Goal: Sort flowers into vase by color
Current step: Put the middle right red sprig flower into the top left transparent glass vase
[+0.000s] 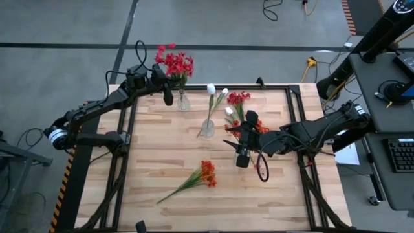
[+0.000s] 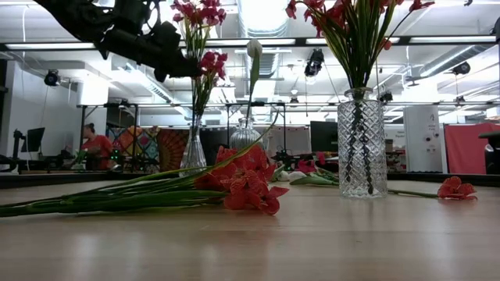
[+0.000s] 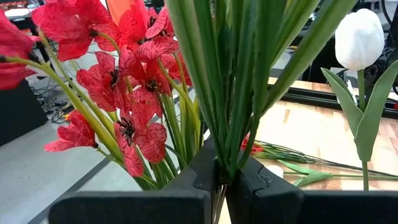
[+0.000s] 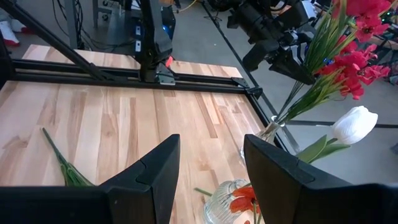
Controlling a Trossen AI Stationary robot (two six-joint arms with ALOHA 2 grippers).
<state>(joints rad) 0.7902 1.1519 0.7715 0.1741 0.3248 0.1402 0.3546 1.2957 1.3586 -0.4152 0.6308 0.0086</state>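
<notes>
My left gripper (image 1: 169, 96) is shut on a crimson-red bunch (image 1: 174, 63) whose stalks run down into a narrow glass vase (image 1: 184, 101) at the table's far left. A white bud (image 1: 211, 88) stands in a second vase (image 1: 207, 128) at mid-table. A cut-glass vase (image 2: 361, 144) holds red flowers (image 2: 344, 16). My right gripper (image 4: 211, 168) is open above that vase's rim (image 4: 225, 198) and touches nothing. An orange-red bunch (image 1: 206, 173) lies flat on the near part of the table. White buds (image 1: 228, 111) lie near the red stems (image 1: 238, 98). My left gripper pinches the crimson bunch's green stalks (image 3: 231, 134) between its two fingers, below the blooms (image 3: 127, 68). The fingers come from the table's left and lie across the stalks. The bunch stands nearly upright, its lower stalks (image 2: 195, 117) inside the narrow vase.
A single red bloom (image 2: 453, 187) lies on the table to the right of the cut-glass vase. A black frame (image 1: 194, 86) borders the wooden table. Bare wood (image 1: 155, 152) lies at the near left. A person (image 2: 95, 146) in red is far behind the table.
</notes>
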